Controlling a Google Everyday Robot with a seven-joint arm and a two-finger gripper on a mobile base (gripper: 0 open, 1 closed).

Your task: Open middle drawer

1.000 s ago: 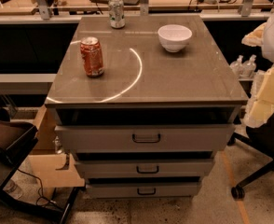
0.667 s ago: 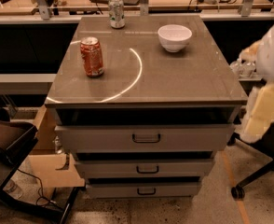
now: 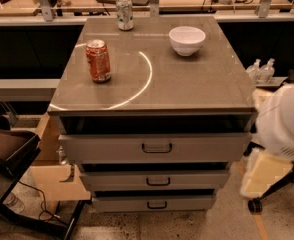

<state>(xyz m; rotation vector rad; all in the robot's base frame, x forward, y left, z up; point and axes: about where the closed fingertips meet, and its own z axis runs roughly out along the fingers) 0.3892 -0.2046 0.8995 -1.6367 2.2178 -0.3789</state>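
The cabinet (image 3: 154, 91) has three grey-beige drawers, each with a small dark loop handle. The middle drawer (image 3: 197, 180) sits between the taller top drawer (image 3: 202, 148) and the bottom drawer (image 3: 187, 204), and its handle (image 3: 158, 181) is at the centre of its front. All three fronts look shut or nearly shut. My gripper (image 3: 264, 176) shows as a cream-coloured part under the white arm housing (image 3: 287, 121) at the right edge. It is to the right of the cabinet, about level with the middle drawer, and touches nothing.
On the cabinet top stand a red can (image 3: 98, 60), a green-white can (image 3: 124, 13) and a white bowl (image 3: 187, 40). A dark chair (image 3: 7, 151) and a cardboard box (image 3: 52, 176) are to the left. Two small bottles (image 3: 259, 70) stand at the right.
My arm at the right edge has moved downward, from beside the cabinet top to beside the drawer fronts. The drawers and the things on top have not moved.
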